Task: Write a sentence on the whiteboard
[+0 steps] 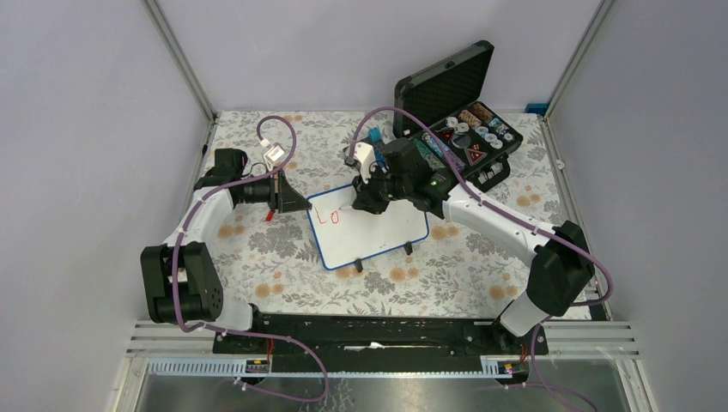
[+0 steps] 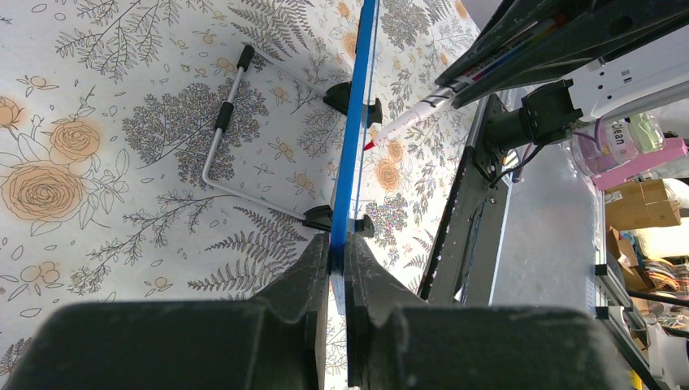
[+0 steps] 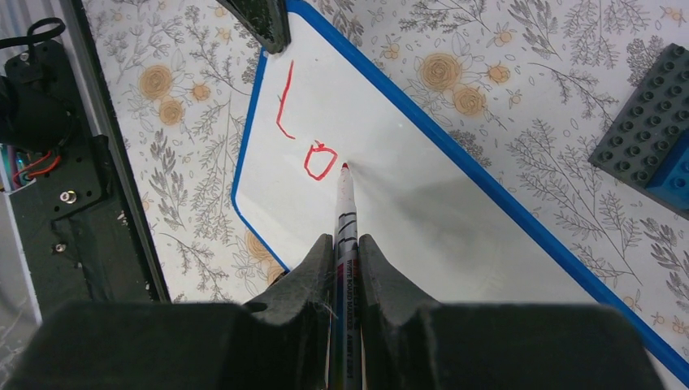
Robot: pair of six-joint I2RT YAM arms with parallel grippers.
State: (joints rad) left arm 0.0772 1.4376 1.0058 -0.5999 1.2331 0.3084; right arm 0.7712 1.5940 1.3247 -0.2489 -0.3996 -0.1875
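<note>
The whiteboard (image 1: 386, 233), white with a thin blue frame, lies at the middle of the floral cloth. My left gripper (image 1: 302, 206) is shut on its left edge; in the left wrist view both jaws pinch the blue frame (image 2: 356, 114), seen edge-on. My right gripper (image 3: 345, 248) is shut on a whiteboard marker (image 3: 347, 219), whose red tip touches the board just right of the writing. The sentence (image 3: 302, 134) reads "Lo" in red, near the board's left end. The marker (image 2: 414, 115) also shows in the left wrist view, slanting down to the board.
An open black case (image 1: 464, 129) full of small parts stands at the back right. A grey studded baseplate (image 3: 646, 114) with a blue brick (image 3: 673, 177) lies beside the board. A bent wire stand (image 2: 221, 122) sits under the board. A small red thing (image 1: 269, 216) lies near the left gripper.
</note>
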